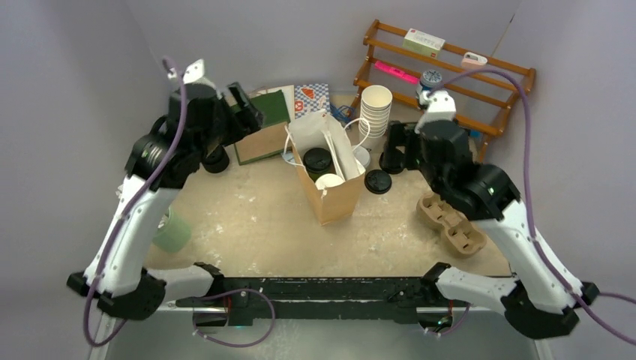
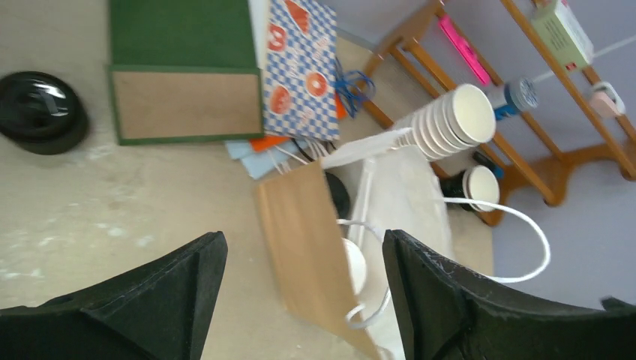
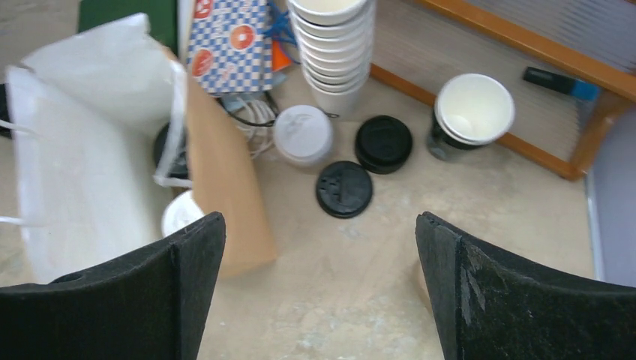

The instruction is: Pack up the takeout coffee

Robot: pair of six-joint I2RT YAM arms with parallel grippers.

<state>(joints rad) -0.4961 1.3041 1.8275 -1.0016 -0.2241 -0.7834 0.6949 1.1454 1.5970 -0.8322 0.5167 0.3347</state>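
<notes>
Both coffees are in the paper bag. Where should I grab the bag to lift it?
Probably the white loop handle at the top of the bag, coming down from above with the right hand: the bag stands upright, and that loop sticks out on its right side.

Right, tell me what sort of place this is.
Probably a test bench mocked up as a café takeout counter: a paper bag holding a black-lidded cup and a white-lidded cup, a stack of white paper cups, and a pulp cup carrier.
</notes>
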